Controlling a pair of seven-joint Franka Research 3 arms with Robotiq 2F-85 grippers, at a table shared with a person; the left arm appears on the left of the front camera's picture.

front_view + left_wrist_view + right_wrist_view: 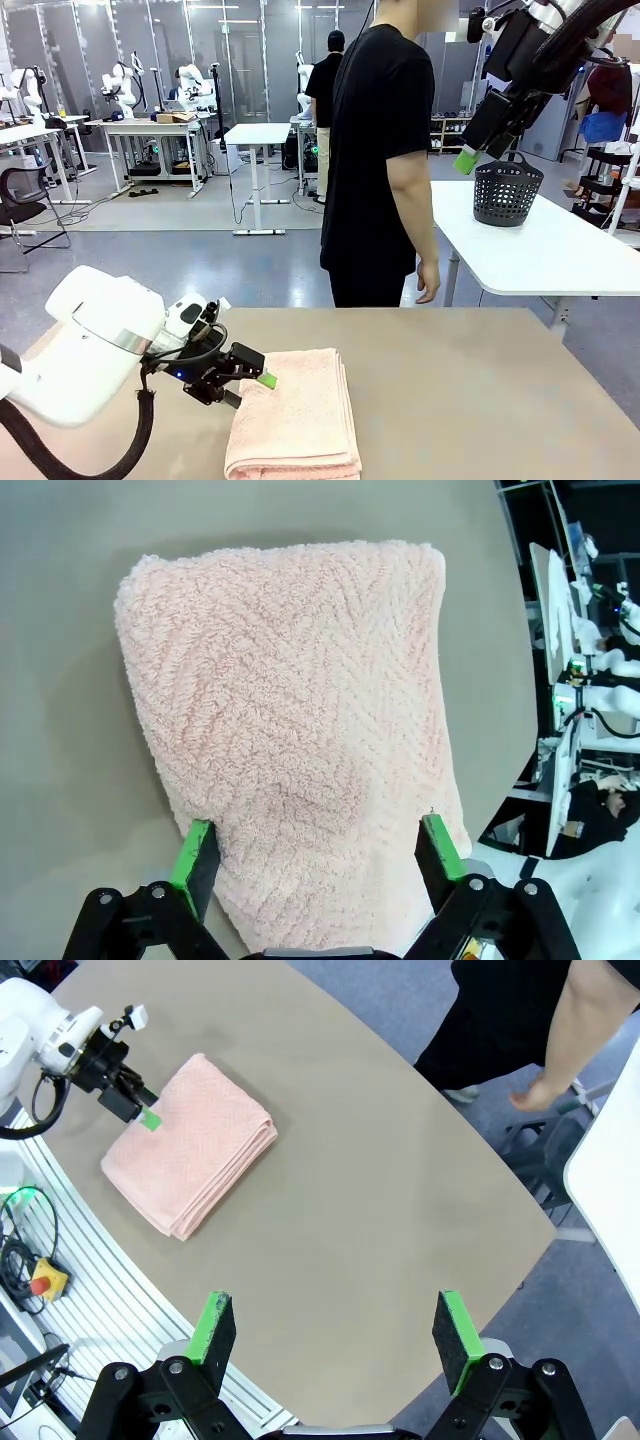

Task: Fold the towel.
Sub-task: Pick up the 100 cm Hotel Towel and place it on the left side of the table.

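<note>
Folded towel (295, 415) on the tabletop (480, 400), left gripper (318, 855) spread wide over its near end, right gripper (335, 1338) spread apart, raised high, its wrist view showing stacked fold edges

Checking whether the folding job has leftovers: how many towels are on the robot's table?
1: the towel lies folded on the table, under the open left gripper. Any second one beneath it would be hidden.

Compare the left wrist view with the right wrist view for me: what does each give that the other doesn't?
Left wrist: a close look at the towel, its nubby pile, and the left gripper with open jaws either side of its near end.
Right wrist: the table from high up, the towel's stacked folded layers, the person's hand, and the right gripper open in the air.
Both: the folded towel lying flat.
</note>
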